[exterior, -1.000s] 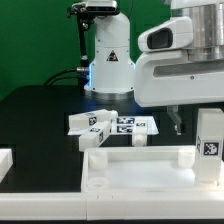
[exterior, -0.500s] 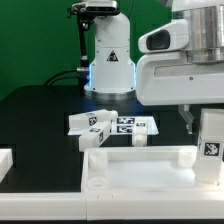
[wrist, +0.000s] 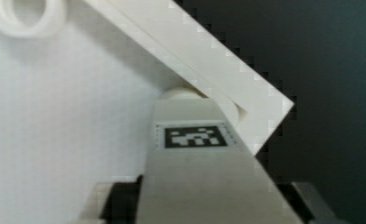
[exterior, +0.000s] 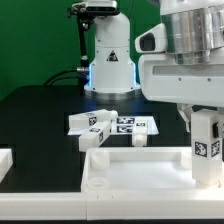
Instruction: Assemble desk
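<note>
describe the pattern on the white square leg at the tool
A black-and-white pixelated tag on the white square plastic leg; shows best in the wrist view.

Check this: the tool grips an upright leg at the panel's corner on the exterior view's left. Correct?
No. The tool grips the upright leg at the panel's corner on the exterior view's right, not left, as the exterior view shows.

Open black table (exterior: 40,115) lies free on the exterior view's left. Loose legs (exterior: 100,125) crowd behind the panel (exterior: 135,158); my held leg (exterior: 206,130) stands close by its corner.
</note>
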